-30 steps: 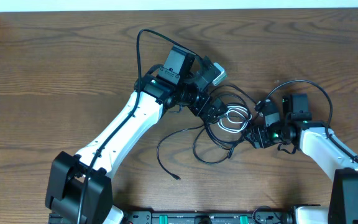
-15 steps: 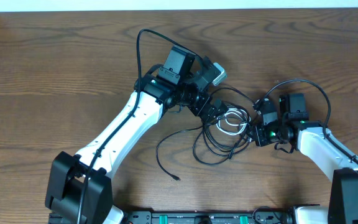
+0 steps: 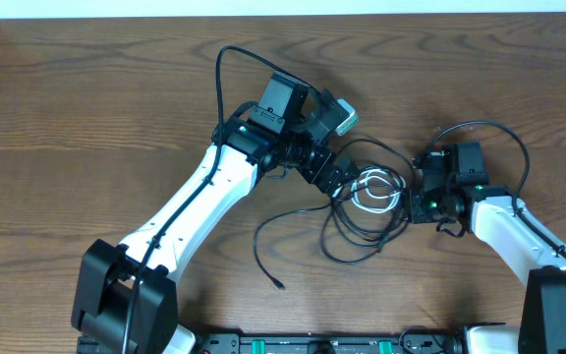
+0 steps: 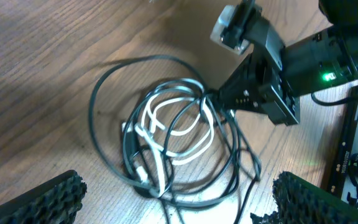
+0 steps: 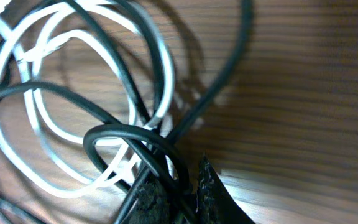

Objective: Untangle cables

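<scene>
Black cables (image 5: 124, 129): thin loops lay heaped on the tabletop (image 3: 86, 98) between your two arms, and one loose end trailed toward the robot's base.
White cable (image 5: 168, 78): it was shorter and coiled inside the black loops, crossing over and under them.
Right jaws: they were pressed together on a black strand at the heap's right edge; the wrist view showed the strand running between the pads (image 5: 209, 190).
Left jaws: they were spread wide and hung over the heap's left side, gripping nothing.
Handling: the cables looked light and limp, so any tug would likely have dragged the whole heap rather than freed one strand. The smooth jackets might also have slipped through a loose pinch.
Where to hold: you would have done best to take a single strand clear of the crossings, or close to a plug end, while your other arm pinned the rest.
Risk: your pinch sat just beside a cluster of crossings, so a second strand might have been caught too; the views did not settle that.
</scene>
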Motion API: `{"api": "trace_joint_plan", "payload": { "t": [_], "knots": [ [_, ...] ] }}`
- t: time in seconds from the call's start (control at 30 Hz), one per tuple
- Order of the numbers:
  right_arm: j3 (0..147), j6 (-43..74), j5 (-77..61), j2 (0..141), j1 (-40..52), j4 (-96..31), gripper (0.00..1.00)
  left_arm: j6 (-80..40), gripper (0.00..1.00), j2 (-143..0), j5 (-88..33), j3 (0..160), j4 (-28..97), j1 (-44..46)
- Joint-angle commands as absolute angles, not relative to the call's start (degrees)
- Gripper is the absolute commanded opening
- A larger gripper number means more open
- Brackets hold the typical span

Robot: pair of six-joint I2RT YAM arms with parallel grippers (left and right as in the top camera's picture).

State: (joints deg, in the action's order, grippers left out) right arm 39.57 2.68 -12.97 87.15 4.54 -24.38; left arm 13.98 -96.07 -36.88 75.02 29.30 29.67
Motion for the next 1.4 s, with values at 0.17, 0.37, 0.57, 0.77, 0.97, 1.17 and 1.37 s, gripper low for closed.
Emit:
{"api": "trace_joint_plan", "payload": {
  "t": [0.17,0.37,0.57,0.77,0.97,1.17,1.37],
  "knots": [
    [42.19,6.39,1.45,87.74,5.04,-26.61,0.33,14.98,0.97,-96.2,-36.38,75.85,29.06,29.43],
    [42.57,6.39,3.01,87.74,8.4,-26.63,0.74,14.98,0.97,-96.2,-36.38,75.85,29.08,29.43],
    [42.57,9.21,11.53,87.74,13.43,-26.81,0.99,14.98,0.98,-96.2,-36.38,75.85,29.28,29.43],
    [42.65,12.16,8.54,87.74,15.44,-26.65,0.99,15.0,0.97,-96.2,-36.36,75.83,30.2,29.43],
    [43.44,12.23,2.57,85.78,15.42,-26.81,0.99,15.0,0.97,-96.2,-36.36,75.81,30.44,29.43],
    [45.15,12.23,2.61,80.16,13.85,-27.73,0.99,15.0,0.97,-96.2,-36.36,75.81,30.44,29.43],
    [45.47,11.46,2.66,75.92,10.33,-30.89,0.99,15.0,0.97,-96.2,-36.36,75.83,30.44,29.43]
  ]
}}
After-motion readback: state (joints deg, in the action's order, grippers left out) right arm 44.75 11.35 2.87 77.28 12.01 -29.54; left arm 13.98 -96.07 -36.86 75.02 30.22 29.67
